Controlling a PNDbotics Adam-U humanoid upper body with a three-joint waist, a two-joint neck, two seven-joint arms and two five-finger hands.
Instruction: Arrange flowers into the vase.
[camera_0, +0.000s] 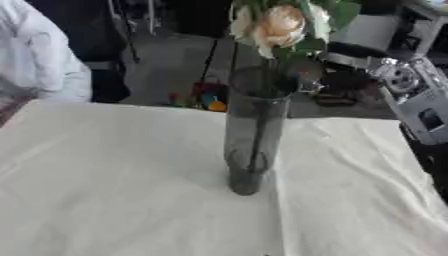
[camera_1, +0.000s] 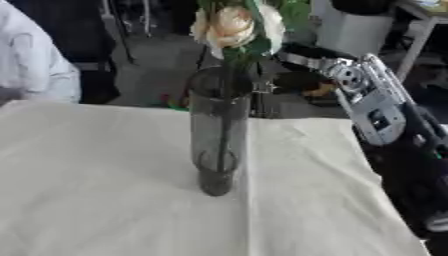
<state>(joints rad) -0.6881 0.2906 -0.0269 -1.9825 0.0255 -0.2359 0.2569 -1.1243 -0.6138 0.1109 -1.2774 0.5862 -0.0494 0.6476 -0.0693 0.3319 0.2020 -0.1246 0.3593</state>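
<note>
We noted a tall, smoky-grey glass vase (camera_0: 252, 130) standing upright near the middle of the surface (camera_0: 114, 190), which was covered with a pale cream cloth. A flower (camera_0: 278, 25) with cream-pink petals and green leaves sat above the vase's mouth; its dark stem (camera_1: 224, 125) ran down inside the glass toward the base. The bloom leaned a little toward the robot's right of the rim.

The right arm (camera_1: 372, 107), silver and black, came in from the right side and reached toward the vase's top. The right robot hand (camera_1: 293, 60) lay just behind and beside the rim, close under the leaves. We could not tell whether its fingers were clenched, released or grasping the stem; leaves and glass hid them. We could not tell if it touched the vase.

The left robot hand showed in neither view. A person's white sleeve (camera_0: 35, 60) showed at the far left edge, well apart from the vase.
</note>
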